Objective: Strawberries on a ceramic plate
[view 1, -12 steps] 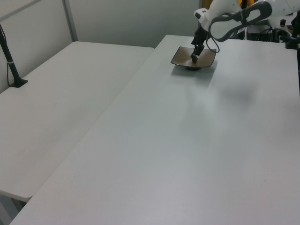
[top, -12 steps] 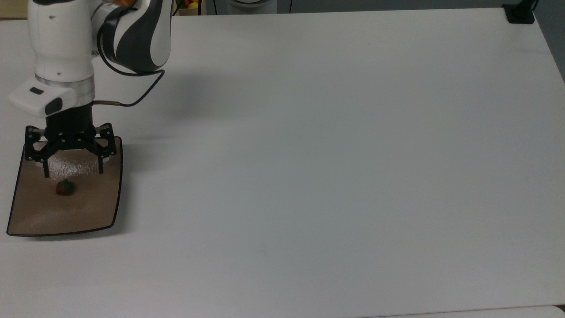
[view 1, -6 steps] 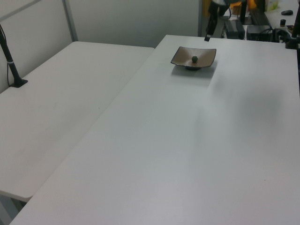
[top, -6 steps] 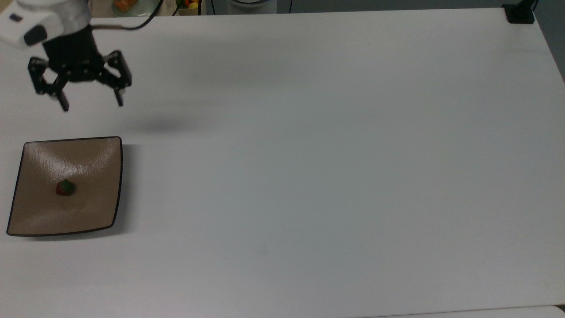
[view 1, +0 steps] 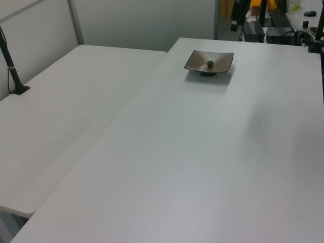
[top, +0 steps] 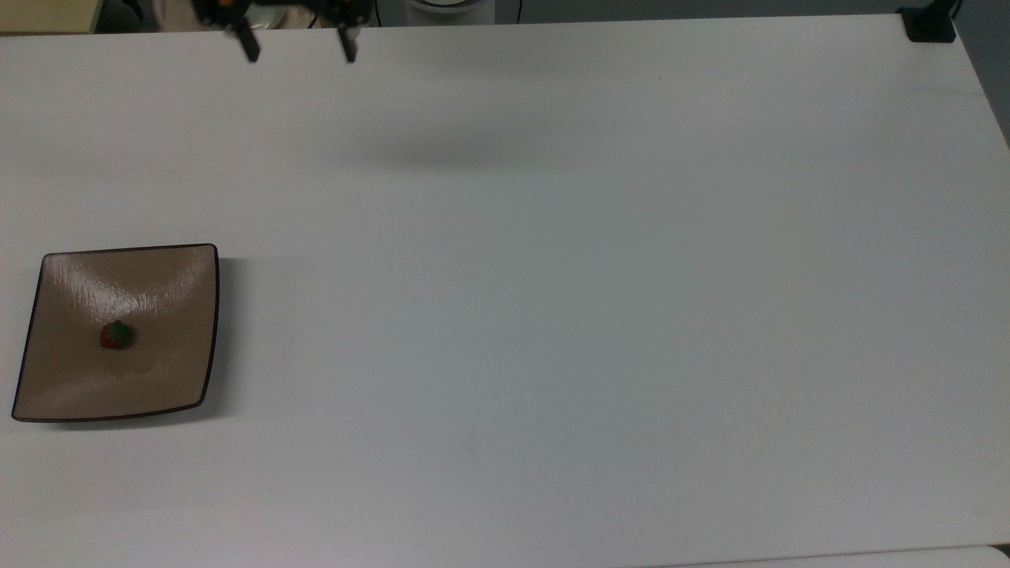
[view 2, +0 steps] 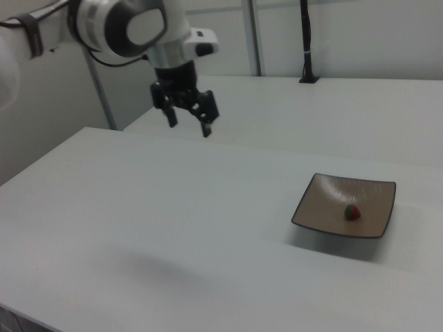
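1. White and matte, the broad surface point(top: 552, 276) carries very little; a second pale table point(view 1: 66, 111) adjoins it on the left view's left, with a dark post point(view 1: 11, 63) standing on it.
2. Far on the top view's left sits the large square glossy tan-brown ceramic plate with a thin dark rim point(top: 181, 276), near the surface's edge.
3. On that plate, a little to the top view's left of its middle, lies the tiny red strawberry with a dark green leafy cap point(top: 116, 335). It rests on the glaze, touching nothing else.
4. Further right in the top view, at the upper edge, hangs the black two-finger gripper point(top: 299, 47). Its jaws stand spread and released, holding nothing. The right view shows it high above the surface point(view 2: 187, 126), well apart from the plate point(view 2: 325, 190).
5. Judged from this layout, the placing step looks done: fruit on plate, jaws empty.
6. What remains is probably only the retreat, which calls for the arm to park clear of the plate without sweeping low.
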Action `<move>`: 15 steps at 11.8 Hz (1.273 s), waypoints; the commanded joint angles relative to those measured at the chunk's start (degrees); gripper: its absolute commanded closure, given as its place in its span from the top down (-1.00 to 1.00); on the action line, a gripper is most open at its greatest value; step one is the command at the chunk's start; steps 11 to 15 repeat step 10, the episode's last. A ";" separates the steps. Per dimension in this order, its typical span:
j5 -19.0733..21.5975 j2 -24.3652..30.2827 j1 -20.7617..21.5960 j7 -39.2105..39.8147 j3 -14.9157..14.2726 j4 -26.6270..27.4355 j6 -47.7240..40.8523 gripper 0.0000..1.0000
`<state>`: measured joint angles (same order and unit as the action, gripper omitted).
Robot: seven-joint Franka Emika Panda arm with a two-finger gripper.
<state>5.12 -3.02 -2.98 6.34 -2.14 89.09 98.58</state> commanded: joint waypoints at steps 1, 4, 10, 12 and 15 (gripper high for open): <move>0.85 4.95 5.51 -5.09 -0.50 4.68 -2.08 1.00; 0.24 6.00 9.65 -8.54 -0.06 4.87 -1.37 1.00; -0.29 5.66 10.98 -7.93 -0.06 6.98 2.76 1.00; -0.29 5.66 10.98 -7.93 -0.06 6.98 2.76 1.00; -0.29 5.66 10.98 -7.93 -0.06 6.98 2.76 1.00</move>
